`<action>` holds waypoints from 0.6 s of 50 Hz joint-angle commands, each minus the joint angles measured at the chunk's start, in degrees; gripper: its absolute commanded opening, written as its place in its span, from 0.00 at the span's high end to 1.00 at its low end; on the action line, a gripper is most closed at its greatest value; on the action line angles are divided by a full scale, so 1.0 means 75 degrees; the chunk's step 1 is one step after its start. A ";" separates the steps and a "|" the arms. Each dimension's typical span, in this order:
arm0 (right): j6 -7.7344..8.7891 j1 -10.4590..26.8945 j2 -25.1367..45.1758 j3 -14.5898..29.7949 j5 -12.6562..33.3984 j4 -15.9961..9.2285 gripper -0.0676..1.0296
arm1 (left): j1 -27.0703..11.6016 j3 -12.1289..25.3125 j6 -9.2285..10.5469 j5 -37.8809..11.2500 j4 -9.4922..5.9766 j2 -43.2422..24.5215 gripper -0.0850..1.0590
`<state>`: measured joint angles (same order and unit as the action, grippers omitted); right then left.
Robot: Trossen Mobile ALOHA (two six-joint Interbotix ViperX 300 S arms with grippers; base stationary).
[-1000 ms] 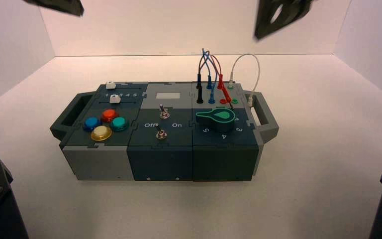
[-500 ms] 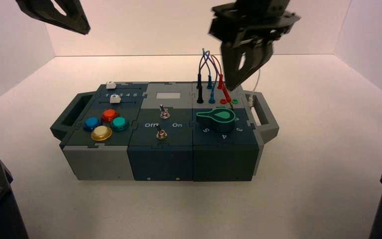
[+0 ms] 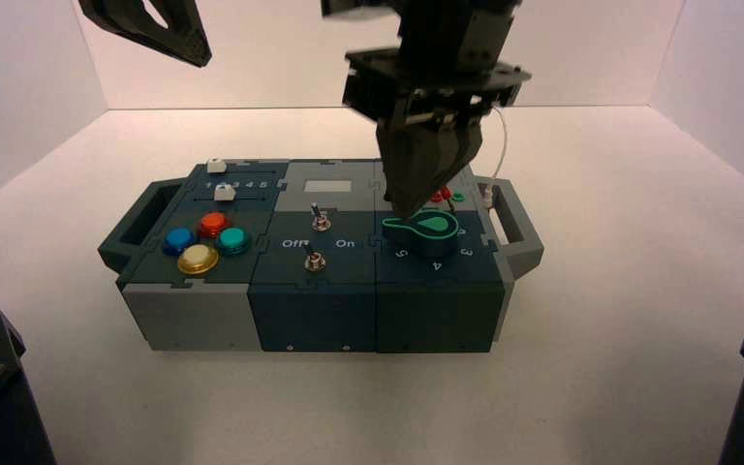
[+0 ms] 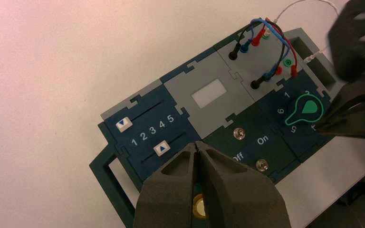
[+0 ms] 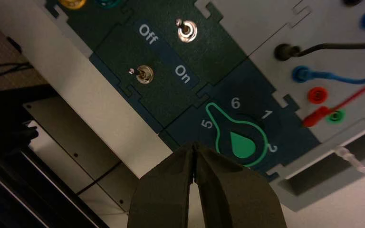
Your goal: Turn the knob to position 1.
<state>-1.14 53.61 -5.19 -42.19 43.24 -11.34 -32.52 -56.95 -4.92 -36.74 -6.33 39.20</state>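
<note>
High view, and here's the right tool (image 3: 404,211) at upper centre right, coming in over the tapering pointer of the knob (image 3: 435,246). The knob sits right of centre in the frame, on the dark panel of the box (image 3: 194,315). Whether they touch, I can't tell. The right wrist view has the tool's fingers (image 5: 164,190) pressed together, nothing between them. The left tool (image 3: 203,62) waits at upper left, closed too, holding nothing.

And the pointer reads between 5 and 6! So it wants a clockwise turn, past 6 and on to 1. I'd expect a firm, hard-shelled knob, a bit stiff, perhaps clicking between numbers, with smooth sides that may let a grip slip. The long pointer is the place: open up, straddle it, pinch its two flanks, or push it round from the side. Too high a grip could skate off that green-trimmed top.

Containers now: only the box, on the tabletop (image 3: 329,407), its top covered and its inside hidden. Plugs stand in its sockets, a blue wire (image 5: 330,75) among them.
</note>
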 commanded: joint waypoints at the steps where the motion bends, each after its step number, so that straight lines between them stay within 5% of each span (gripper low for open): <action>1: 0.0023 0.0059 0.0047 0.0199 -0.0012 -0.0117 0.96 | -0.0035 0.0223 -0.0012 0.0023 -0.0012 0.0047 0.95; 30: 0.0059 0.0059 0.0785 0.0363 -0.0246 -0.0176 0.96 | -0.0035 0.0246 -0.0012 0.0023 0.0000 0.0059 0.95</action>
<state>-0.88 53.70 1.05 -40.87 42.19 -12.57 -32.52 -56.87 -4.83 -36.83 -6.33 39.29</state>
